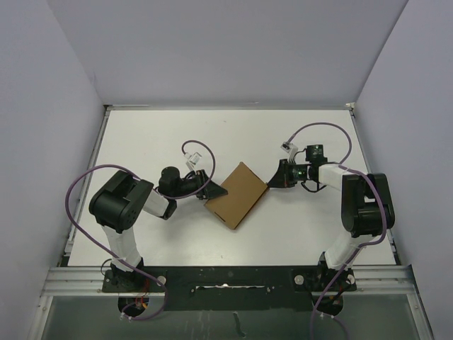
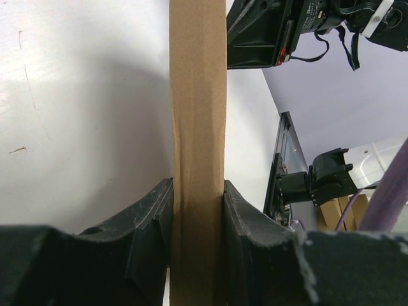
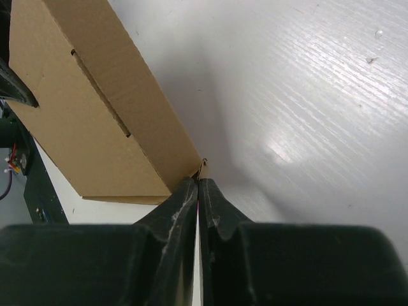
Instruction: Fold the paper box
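Top external view: the paper box [image 1: 237, 195] is closed and held up above the white table [image 1: 283, 227], turned like a diamond, between my two pincers. My left pincer [image 1: 212, 190] grips it at the side nearest that arm. In the left wrist view my fingers [image 2: 156, 204] press on either side of the box's narrow brown side wall, which runs straight ahead from the pincer. Beyond the box's far end, ahead and to the right, sits my right pincer [image 1: 272, 180]. Its fingers are pressed together, tips right at the box's nearest corner. The card at that corner is nipped between them. From that pincer the box stretches ahead and leftward.
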